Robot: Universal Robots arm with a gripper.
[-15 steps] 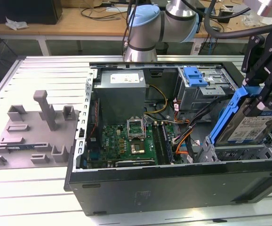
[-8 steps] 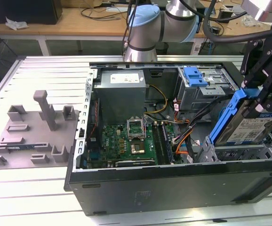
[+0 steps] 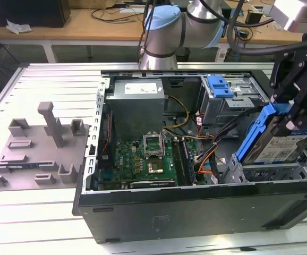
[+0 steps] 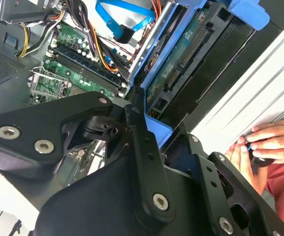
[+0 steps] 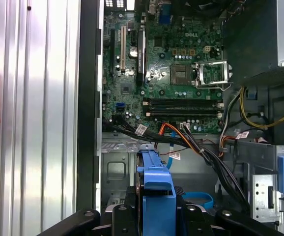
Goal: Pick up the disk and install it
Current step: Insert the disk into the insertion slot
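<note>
You have the gripper (image 3: 290,109) clamped on the disk (image 3: 277,144) by its blue frame, holding it tilted inside the open computer case (image 3: 196,215) at the exterior view's right, just above the grey drive cage (image 3: 265,172), near the circuit board (image 3: 143,159).

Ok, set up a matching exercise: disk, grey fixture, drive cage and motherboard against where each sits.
1 disk
2 grey fixture
3 drive cage
4 motherboard

A on the table beside the case
B flat on the case floor
C gripped in the claw, tilted over the case
D inside the case, blue latch on top

Pairs: 1-C, 2-A, 3-D, 4-B
</note>
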